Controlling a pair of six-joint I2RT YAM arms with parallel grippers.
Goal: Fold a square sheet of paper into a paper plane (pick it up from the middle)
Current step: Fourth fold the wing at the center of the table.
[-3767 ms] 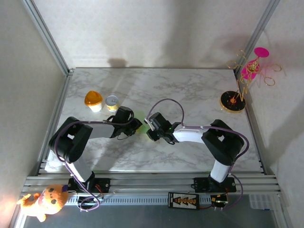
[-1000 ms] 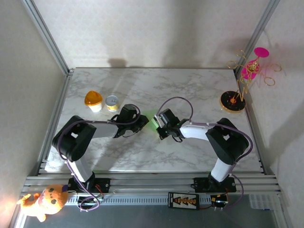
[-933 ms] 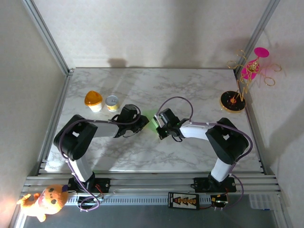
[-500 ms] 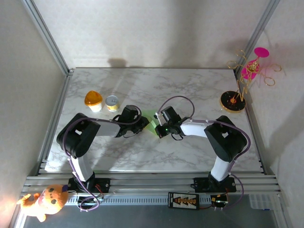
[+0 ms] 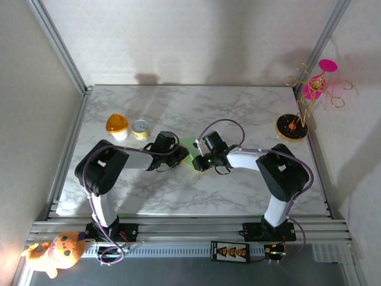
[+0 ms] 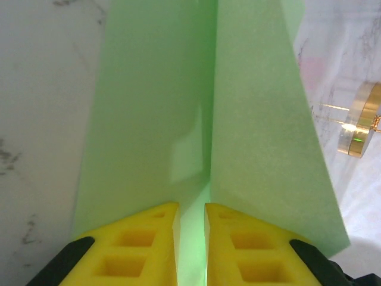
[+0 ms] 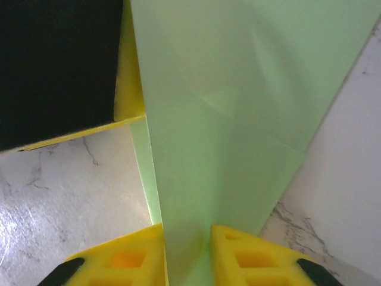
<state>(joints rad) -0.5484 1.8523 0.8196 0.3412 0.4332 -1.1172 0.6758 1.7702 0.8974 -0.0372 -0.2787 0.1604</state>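
Middle of desk (image 5: 250,113): left gripper (image 6: 190,208) pinches paper plane (image 6: 178,119) at centre crease; right gripper (image 7: 187,232) just loosened around fold, hold unclear; crease likely pressed.

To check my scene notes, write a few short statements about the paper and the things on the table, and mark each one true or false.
1. The green paper has a straight crease down its middle. True.
2. The orange-lidded cup stands on the right of the table. False: it stands on the left, beside the small tin.
3. The paper runs between the fingers of the left pincer and of the right pincer. True.
4. The ornament stand lies tipped over mid-table. False: it stands upright at the right edge.
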